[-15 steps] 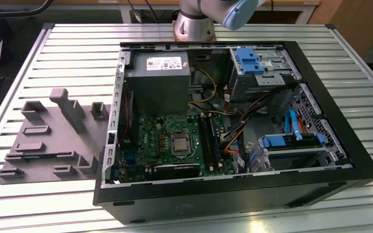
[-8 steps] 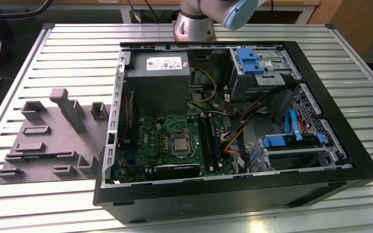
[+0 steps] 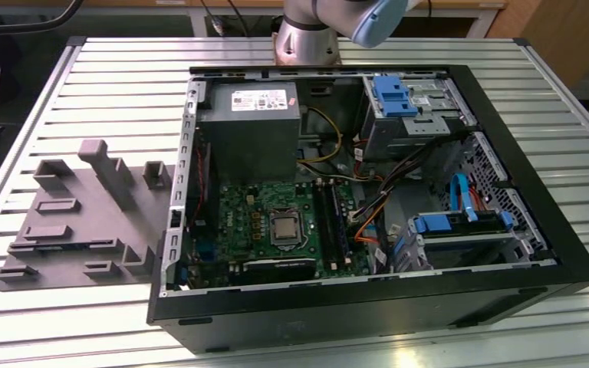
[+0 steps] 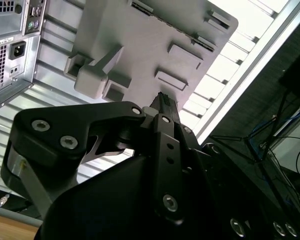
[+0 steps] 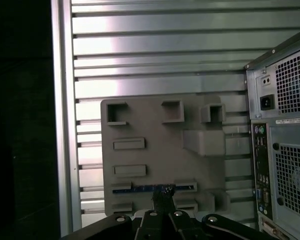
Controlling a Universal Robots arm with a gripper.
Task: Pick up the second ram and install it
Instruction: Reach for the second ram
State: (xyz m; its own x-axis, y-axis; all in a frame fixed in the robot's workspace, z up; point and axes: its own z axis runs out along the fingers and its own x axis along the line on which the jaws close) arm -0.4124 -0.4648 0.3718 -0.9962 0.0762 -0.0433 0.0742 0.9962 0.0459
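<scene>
gripper [image 5: 163, 192]: hangs over the grey holder, tips drawn together with no gap to be seen in the first wrist view, and no clear touch with anything under it
second ram [image 5: 135, 188]: a thin dark strip on edge in a slot row of the holder, between two small blocks, at the end away from the tall blocks; the gripper tips overlap it in the first wrist view but are off to its side
grey holder [image 3: 80, 222]: flat on the table, just beside the pc case on the exterior view's left, near the table's edge on that side
table [image 3: 120, 69]: slatted metal, carrying holder and case
pc case [image 3: 376, 307]: black, on its side with the cover off, green motherboard [image 3: 243, 207] open to view
second wrist view: the black gripper [image 4: 163, 102] points at the holder's blocks, with the case's back panel close by
</scene>
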